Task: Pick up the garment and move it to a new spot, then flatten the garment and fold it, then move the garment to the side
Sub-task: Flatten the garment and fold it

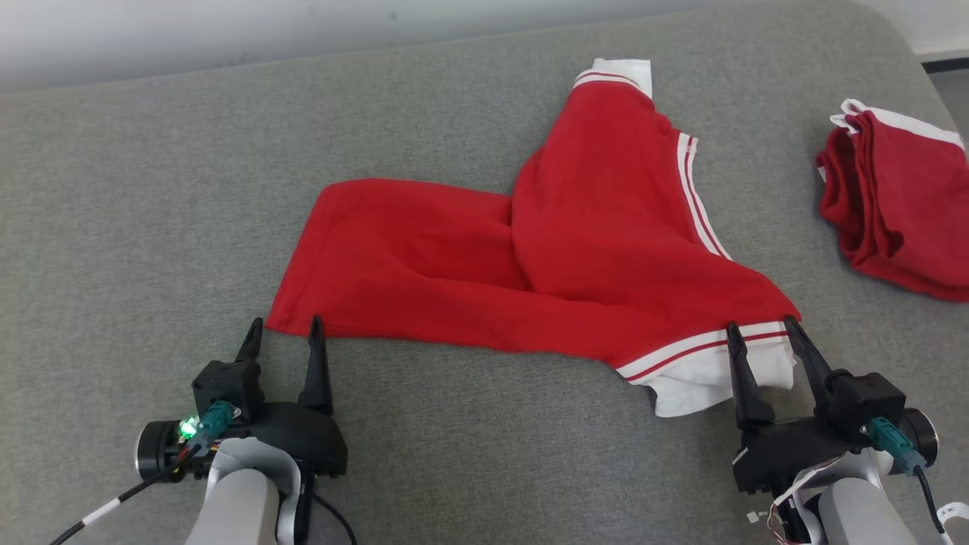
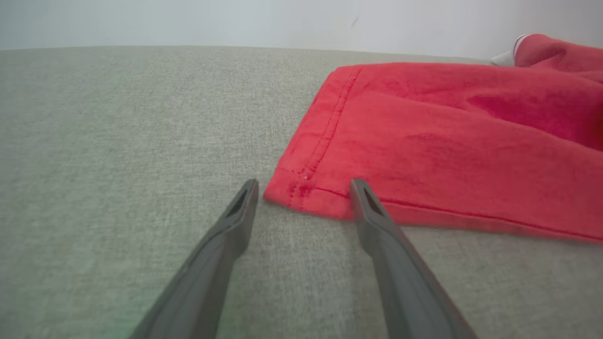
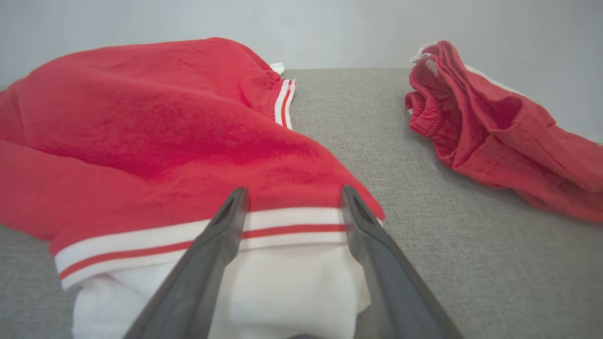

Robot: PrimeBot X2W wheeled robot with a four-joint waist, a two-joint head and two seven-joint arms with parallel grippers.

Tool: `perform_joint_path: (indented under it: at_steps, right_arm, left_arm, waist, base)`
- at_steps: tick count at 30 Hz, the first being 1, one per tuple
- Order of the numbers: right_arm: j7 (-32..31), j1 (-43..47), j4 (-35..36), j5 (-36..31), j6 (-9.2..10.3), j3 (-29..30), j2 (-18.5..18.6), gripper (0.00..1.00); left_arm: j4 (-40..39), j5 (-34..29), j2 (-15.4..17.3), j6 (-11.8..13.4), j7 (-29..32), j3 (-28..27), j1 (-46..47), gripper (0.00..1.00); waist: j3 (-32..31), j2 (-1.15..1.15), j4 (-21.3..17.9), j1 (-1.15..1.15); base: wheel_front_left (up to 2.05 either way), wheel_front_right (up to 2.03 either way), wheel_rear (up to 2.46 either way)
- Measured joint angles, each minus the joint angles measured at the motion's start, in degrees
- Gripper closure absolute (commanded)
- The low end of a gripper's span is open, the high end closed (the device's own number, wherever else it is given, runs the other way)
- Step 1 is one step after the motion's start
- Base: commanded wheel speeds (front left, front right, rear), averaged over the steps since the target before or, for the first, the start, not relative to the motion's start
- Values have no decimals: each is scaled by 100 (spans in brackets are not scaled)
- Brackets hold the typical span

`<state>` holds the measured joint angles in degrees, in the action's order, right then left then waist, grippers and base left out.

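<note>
Wide left pincer (image 1: pixel 286 320) at garment (image 1: pixel 424 250) hem corner, wide right pincer (image 1: pixel 759 322) over its white cuff.

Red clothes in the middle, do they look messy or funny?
Yes. The garment is not flat: its right half is humped and flopped over the left half, and a white band sticks out by the open right gripper. A second red bundle lies crumpled at the far right.

Head view looks down; wrist views, low, share the garment (image 1: pixel 590 250).
</note>
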<state>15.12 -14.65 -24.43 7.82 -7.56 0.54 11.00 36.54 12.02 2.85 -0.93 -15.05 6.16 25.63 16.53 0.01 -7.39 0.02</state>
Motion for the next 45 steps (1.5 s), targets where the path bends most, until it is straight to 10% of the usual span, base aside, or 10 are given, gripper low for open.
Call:
perform_joint_path:
  at_steps: [6,8,33,34,36,45]
  right_arm:
    - [0,-55,33,8,1,8,-5,0]
    - [0,-59,40,5,0,26,-11,0]
    - [1,524,-525,29,0,-48,-193,0]
    - [0,542,-539,41,0,-91,-194,0]
    - [1,579,-558,76,1,-175,-178,0]
    - [0,873,-657,213,1,-294,-115,0]
  left_arm:
    - [233,-103,0,255,-5,-181,142,0]
    - [288,-104,0,300,-7,-215,157,100]
    - [-691,74,-10,426,-1,-899,-1834,100]
    - [-684,78,-8,421,0,-896,-1863,96]
    - [-727,81,-8,421,0,-868,-1876,0]
    - [-1116,102,-12,446,-1,-590,-2165,0]
  waist:
    - [112,0,-173,-1]
    - [131,0,-208,-2]
    - [-957,-1,625,-3]
    - [-1009,-1,653,-3]
    - [-1099,-1,695,-3]
    - [-1337,-1,678,-3]
  base:
    - [0,0,0]
    - [0,0,0]
    - [0,0,0]
    - [0,0,0]
    - [0,0,0]
    - [0,0,0]
